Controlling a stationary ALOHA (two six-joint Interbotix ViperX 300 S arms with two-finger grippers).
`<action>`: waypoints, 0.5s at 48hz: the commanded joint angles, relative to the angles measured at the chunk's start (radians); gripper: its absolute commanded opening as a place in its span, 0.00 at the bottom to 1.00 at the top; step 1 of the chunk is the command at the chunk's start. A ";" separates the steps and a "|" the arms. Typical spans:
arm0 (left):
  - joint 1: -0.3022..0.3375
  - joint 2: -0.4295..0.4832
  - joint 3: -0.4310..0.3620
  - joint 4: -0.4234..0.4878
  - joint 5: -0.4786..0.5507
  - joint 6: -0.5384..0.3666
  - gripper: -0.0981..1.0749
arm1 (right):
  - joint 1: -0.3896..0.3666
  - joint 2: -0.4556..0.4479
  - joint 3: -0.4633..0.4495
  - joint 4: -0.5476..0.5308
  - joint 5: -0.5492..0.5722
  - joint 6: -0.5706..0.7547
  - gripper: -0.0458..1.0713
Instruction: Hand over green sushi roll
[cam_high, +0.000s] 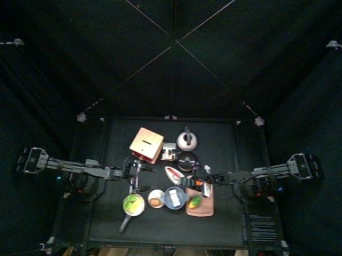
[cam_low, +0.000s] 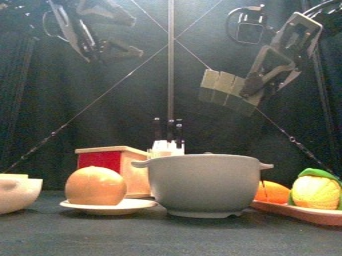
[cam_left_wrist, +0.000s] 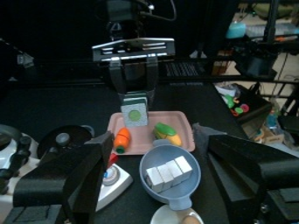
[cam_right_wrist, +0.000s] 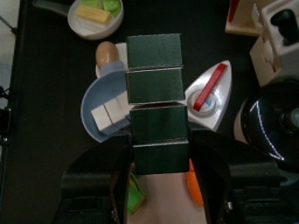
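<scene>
Right pincer (cam_right_wrist: 160, 179) pinching green roll (cam_right_wrist: 156, 101), lower end hidden between jaws; long axis runs out past fingertips. Left pincer (cam_left_wrist: 156, 171) spread wide.

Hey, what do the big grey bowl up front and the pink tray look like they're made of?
The grey bowl looks like matte moulded plastic: even colour, soft dull sheen, a small moulded handle tab at its rim. The pink tray also looks like plastic, smooth and uniformly coloured with a rounded raised rim. Neither is certain from looks alone.
</scene>
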 joint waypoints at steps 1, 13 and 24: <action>-0.009 0.054 -0.084 0.000 0.054 0.000 0.98 | -0.006 0.006 -0.029 -0.023 -0.054 -0.003 0.49; -0.003 0.202 -0.232 -0.002 0.195 0.000 0.97 | -0.006 0.067 -0.060 -0.078 -0.084 0.000 0.49; 0.009 0.284 -0.314 -0.002 0.238 0.000 0.97 | -0.008 0.097 -0.081 -0.106 -0.087 0.000 0.49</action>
